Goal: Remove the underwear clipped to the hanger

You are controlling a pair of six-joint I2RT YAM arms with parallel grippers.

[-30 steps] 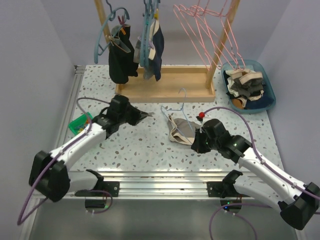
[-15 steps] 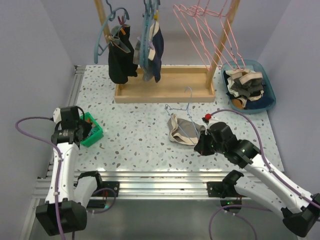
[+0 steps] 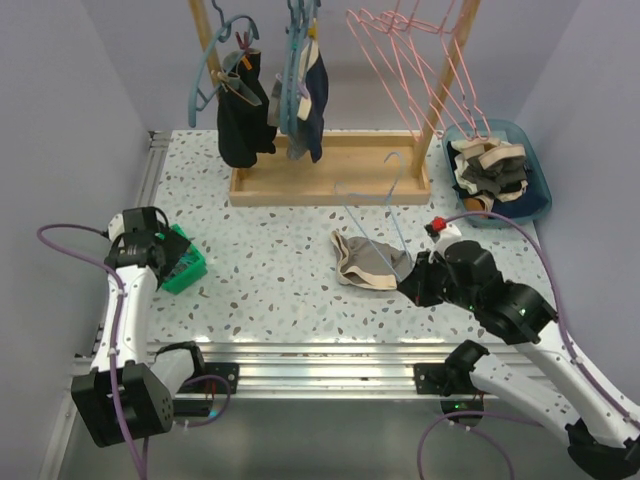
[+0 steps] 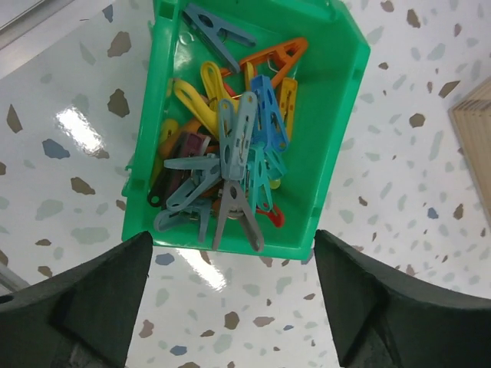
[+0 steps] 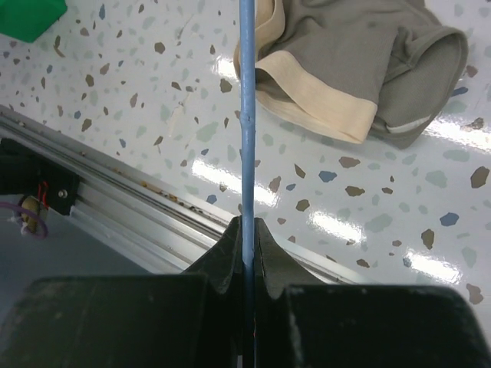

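Underwear [image 3: 368, 262]: beige-grey, crumpled on the speckled table [image 3: 280, 290], centre of the overhead view, just upper left of the right gripper [image 3: 414, 291].
Blue wire hanger [image 3: 386, 205]: tilted up over the underwear, lower end clamped between the right jaws; clips not discernible.
Left gripper [image 4: 230, 264]: fingers spread wide, poised over green bin [image 4: 341, 130] of coloured clothespins [image 4: 230, 153], left edge of the overhead view, well apart from the underwear.
Upper frame: wooden rack [image 3: 330, 182] with dark garments [image 3: 240, 125] and pink hangers [image 3: 420, 60].
Upper right: blue tub [image 3: 538, 180] of folded items.
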